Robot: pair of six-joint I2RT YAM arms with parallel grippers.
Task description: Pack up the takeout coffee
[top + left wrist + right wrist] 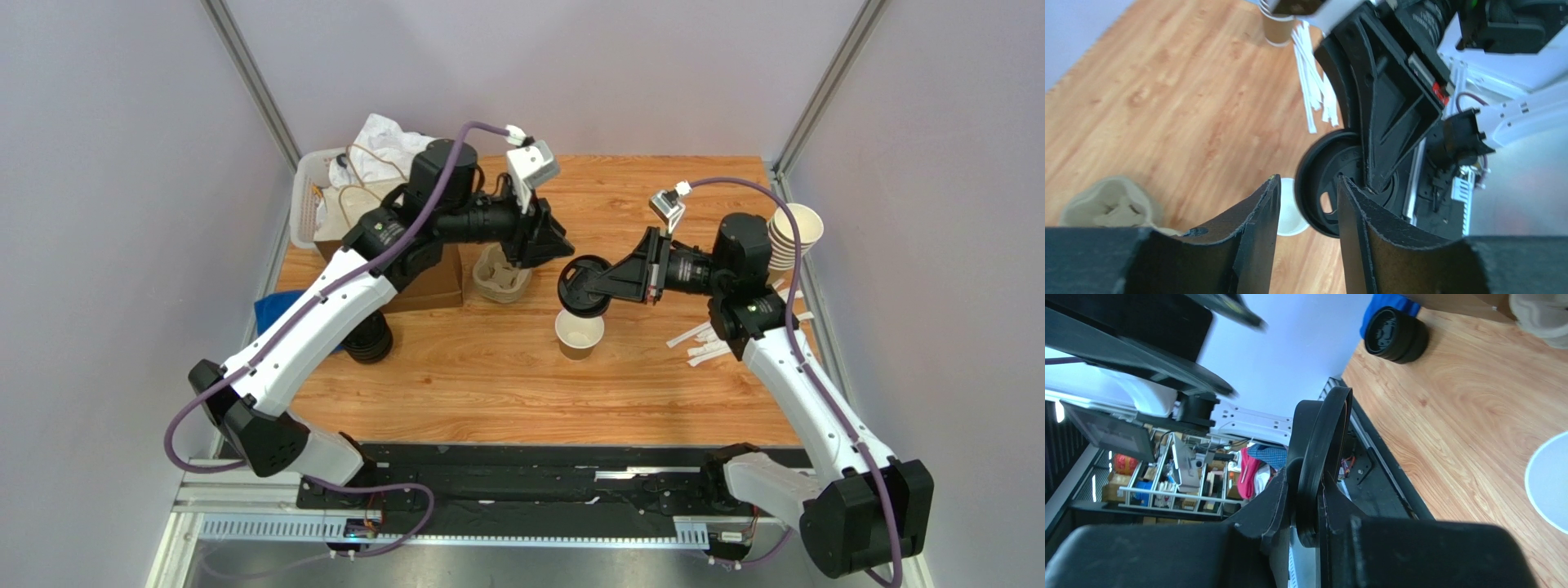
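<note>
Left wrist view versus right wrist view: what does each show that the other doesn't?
Only the left wrist view shows the white strips and a brown paper cup beyond them. Only the right wrist view shows the stack of black lids near a blue item. Both show the black lid pinched on edge in the right claw, and the open cup.

The left arm (321, 316) reaches forward over the table and bends to the right. The left gripper (1306, 187) has its jaws partly apart with nothing between them. The right arm (795, 374) rises and turns left. The right gripper (610, 284) pinches a black lid (1322, 432) on edge, near the left gripper's tips.
</note>
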